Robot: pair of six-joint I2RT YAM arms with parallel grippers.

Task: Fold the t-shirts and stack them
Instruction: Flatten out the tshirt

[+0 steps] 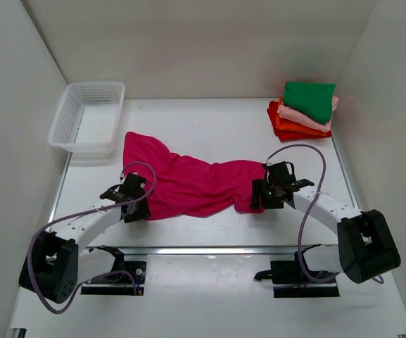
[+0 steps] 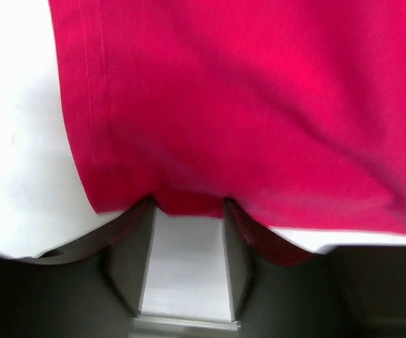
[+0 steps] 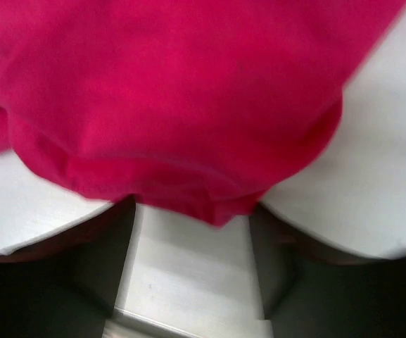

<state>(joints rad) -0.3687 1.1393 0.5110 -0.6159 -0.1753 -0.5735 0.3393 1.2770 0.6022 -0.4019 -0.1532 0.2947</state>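
Observation:
A magenta-pink t-shirt [image 1: 188, 184] lies crumpled across the middle of the table, stretched from back left to front right. My left gripper [image 1: 134, 201] stands open at its near left hem. In the left wrist view the hem [image 2: 188, 201] lies over the tips of both fingers [image 2: 129, 243], with bare table between them. My right gripper [image 1: 259, 193] stands open at the shirt's right end. There a bunched fold [image 3: 217, 204] hangs just over the gap between the spread fingers [image 3: 273, 246]. A stack of folded t-shirts [image 1: 302, 111], green on top of light pink, orange and red, sits at the back right.
A white mesh basket [image 1: 89, 116] stands at the back left, just beyond the shirt's far corner. White walls close in the table on the left, back and right. A metal rail [image 1: 203, 250] runs along the near edge between the arm bases.

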